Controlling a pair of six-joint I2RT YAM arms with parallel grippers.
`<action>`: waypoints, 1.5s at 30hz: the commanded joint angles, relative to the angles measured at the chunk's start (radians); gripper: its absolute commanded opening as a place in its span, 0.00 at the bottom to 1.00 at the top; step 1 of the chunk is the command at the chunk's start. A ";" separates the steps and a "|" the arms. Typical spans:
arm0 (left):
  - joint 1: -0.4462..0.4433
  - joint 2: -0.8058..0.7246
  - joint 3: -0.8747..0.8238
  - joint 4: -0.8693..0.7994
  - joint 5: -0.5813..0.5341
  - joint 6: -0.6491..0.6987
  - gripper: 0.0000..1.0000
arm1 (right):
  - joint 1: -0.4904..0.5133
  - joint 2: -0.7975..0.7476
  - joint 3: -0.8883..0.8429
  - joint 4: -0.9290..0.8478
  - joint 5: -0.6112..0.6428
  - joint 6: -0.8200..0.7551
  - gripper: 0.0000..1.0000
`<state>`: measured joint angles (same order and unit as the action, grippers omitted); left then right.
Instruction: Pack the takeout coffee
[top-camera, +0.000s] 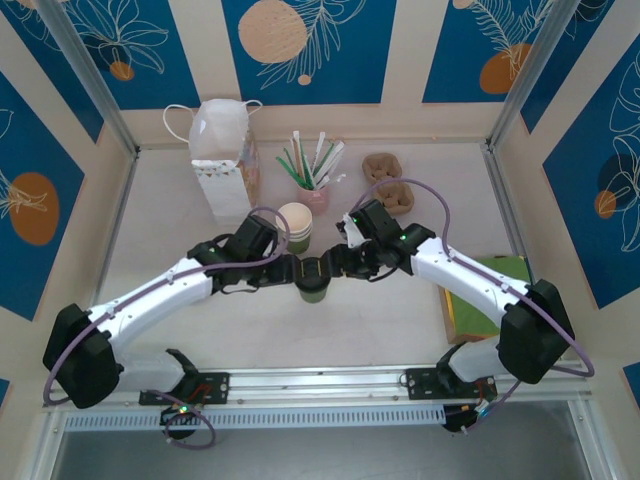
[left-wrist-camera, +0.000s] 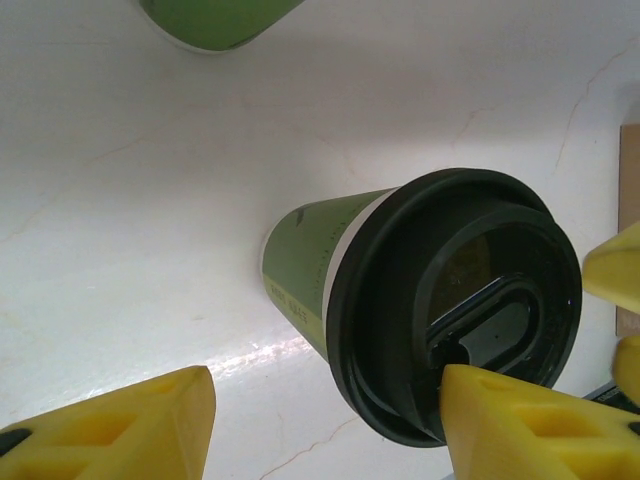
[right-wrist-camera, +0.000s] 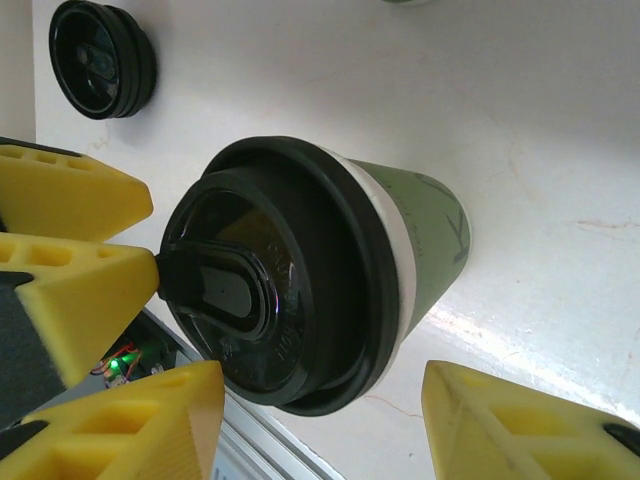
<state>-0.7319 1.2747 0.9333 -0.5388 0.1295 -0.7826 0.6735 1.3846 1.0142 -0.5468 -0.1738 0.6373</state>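
The takeout coffee (top-camera: 312, 283), a small green paper cup under a round black plastic lid (right-wrist-camera: 270, 270), stands on the pale table (top-camera: 380, 320) about midway between its left and right edges, somewhat nearer the near edge than the far one. Progress, as judged: the cup is lidded, so the drink looks ready, but it is not yet gripped, lifted or bagged. Left to do: close on it, carry it level to the bag, lower it in upright. Orientation: upright, long axis vertical, base on the table, lid and sip tab pointing up. Left gripper (left-wrist-camera: 325, 385): yellow jaws spread astride the cup, one finger lying over the lid by the sip tab, the other clear of the paper wall with bare table between. Right gripper (right-wrist-camera: 322, 380): jaws likewise spread, astride from the opposite side, one finger at the lid rim, the other apart from the wall; neither is pinching anything. Just behind the cup toward the far edge is a stack of lidless green paper cups (top-camera: 295, 225), with a stack of spare black lids (right-wrist-camera: 100, 55) near. Along the far edge: an open white paper bag with handles (top-camera: 225, 160) left of centre, a pink cup of straws (top-camera: 316, 198) beside it, brown moulded pulp carriers (top-camera: 390, 190) to the right.
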 joint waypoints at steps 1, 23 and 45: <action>-0.009 0.021 0.031 0.014 0.031 0.020 0.58 | -0.001 0.020 0.034 -0.019 -0.032 -0.020 0.55; -0.019 0.074 0.092 -0.021 0.047 0.054 0.60 | -0.002 0.080 0.055 -0.053 0.006 -0.043 0.48; -0.041 0.127 0.038 -0.072 -0.001 0.071 0.50 | -0.007 0.120 -0.016 -0.053 0.015 -0.039 0.43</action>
<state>-0.7563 1.3849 1.0042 -0.5488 0.1524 -0.7307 0.6693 1.4715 1.0431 -0.5602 -0.1841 0.6075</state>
